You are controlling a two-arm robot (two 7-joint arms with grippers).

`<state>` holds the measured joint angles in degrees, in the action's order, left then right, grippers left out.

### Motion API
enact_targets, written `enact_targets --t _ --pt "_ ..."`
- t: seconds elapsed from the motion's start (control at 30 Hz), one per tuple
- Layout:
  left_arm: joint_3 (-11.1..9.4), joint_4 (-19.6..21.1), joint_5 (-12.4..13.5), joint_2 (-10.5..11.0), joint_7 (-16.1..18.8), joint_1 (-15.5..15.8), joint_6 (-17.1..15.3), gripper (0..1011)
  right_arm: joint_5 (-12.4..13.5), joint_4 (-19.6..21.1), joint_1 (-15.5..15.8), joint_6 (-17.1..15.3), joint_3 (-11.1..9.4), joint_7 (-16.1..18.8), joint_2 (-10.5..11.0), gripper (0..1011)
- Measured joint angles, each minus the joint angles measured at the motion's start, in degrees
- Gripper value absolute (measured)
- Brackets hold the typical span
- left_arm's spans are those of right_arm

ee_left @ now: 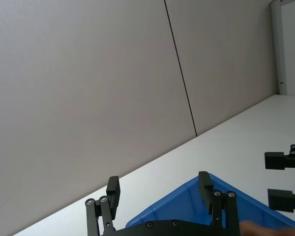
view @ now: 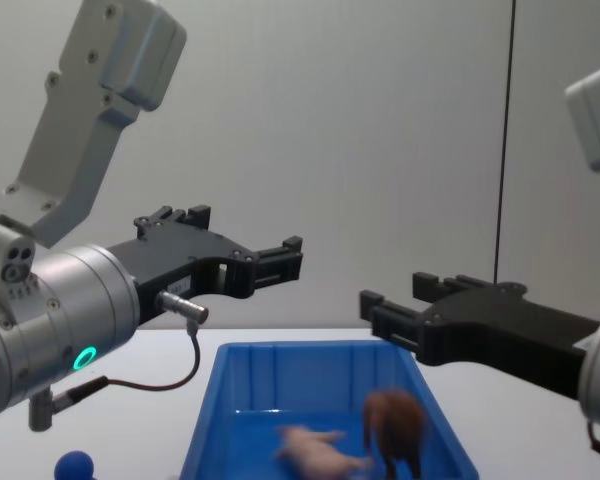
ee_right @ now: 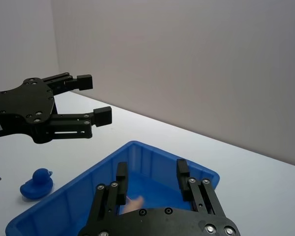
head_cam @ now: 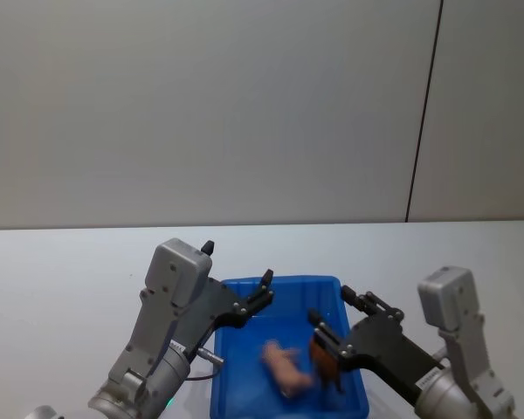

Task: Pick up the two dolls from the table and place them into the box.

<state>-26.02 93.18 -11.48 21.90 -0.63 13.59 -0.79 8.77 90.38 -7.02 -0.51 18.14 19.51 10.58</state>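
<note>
Both dolls lie inside the blue box (head_cam: 284, 281) on the white table (head_cam: 61, 262). The pale pink pig (head_cam: 286, 368) rests on its side mid-box, and the brown lion (head_cam: 327, 360) is just to its right. The chest view shows the same pair, pig (view: 320, 450) and lion (view: 395, 425), within the box (view: 310, 348). My left gripper (head_cam: 237, 264) hovers open and empty above the box's far left corner. My right gripper (head_cam: 332, 304) hovers open and empty above the box's right side, over the lion. From the right wrist, the pig (ee_right: 133, 201) peeks between the open fingers (ee_right: 121, 174).
A small blue duck toy (ee_right: 37, 184) sits on the table left of the box, seen as a blue ball (view: 75, 465) in the chest view. A plain grey wall stands behind the table. The left gripper (ee_right: 88, 98) hangs above that toy's side.
</note>
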Motion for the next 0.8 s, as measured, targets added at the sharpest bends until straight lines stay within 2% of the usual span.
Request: enact_targets --t 0.07,0.1,0.23,0.27,0.3,0.33,0.37,0.47,0.8 --pt "0.00 0.00 0.00 0.00 0.00 0.00 0.00 1001 0.00 -0.57 -0.50 -0.28 0.17 0.30 -0.41 608" --pt "0.00 0.00 0.00 0.00 0.00 0.00 0.00 1001 0.00 -0.80 -0.69 -0.38 0.23 0.34 -0.56 669" --pt "0.00 0.00 0.00 0.00 0.00 0.00 0.00 1001 -0.02 -1.44 -1.19 -0.87 0.35 0.24 -0.98 779" --pt "0.00 0.00 0.00 0.00 0.00 0.00 0.00 1001 -0.02 -1.60 -1.30 -1.06 0.38 0.01 -1.09 821" --pt "0.00 0.00 0.00 0.00 0.00 0.00 0.00 1001 -0.03 -1.66 -1.35 -1.14 0.38 -0.13 -1.13 821" --pt "0.00 0.00 0.00 0.00 0.00 0.00 0.00 1001 -0.03 -1.69 -1.37 -1.33 0.38 -0.59 -1.16 892" --pt "0.00 0.00 0.00 0.00 0.00 0.00 0.00 1001 -0.03 -1.69 -1.37 -1.33 0.38 -0.59 -1.16 892" --pt "0.00 0.00 0.00 0.00 0.00 0.00 0.00 1001 0.05 -1.55 -1.18 -1.71 0.25 -2.03 -1.13 985" --pt "0.00 0.00 0.00 0.00 0.00 0.00 0.00 1001 1.19 1.08 1.05 -2.59 -0.85 -7.78 0.26 1001"
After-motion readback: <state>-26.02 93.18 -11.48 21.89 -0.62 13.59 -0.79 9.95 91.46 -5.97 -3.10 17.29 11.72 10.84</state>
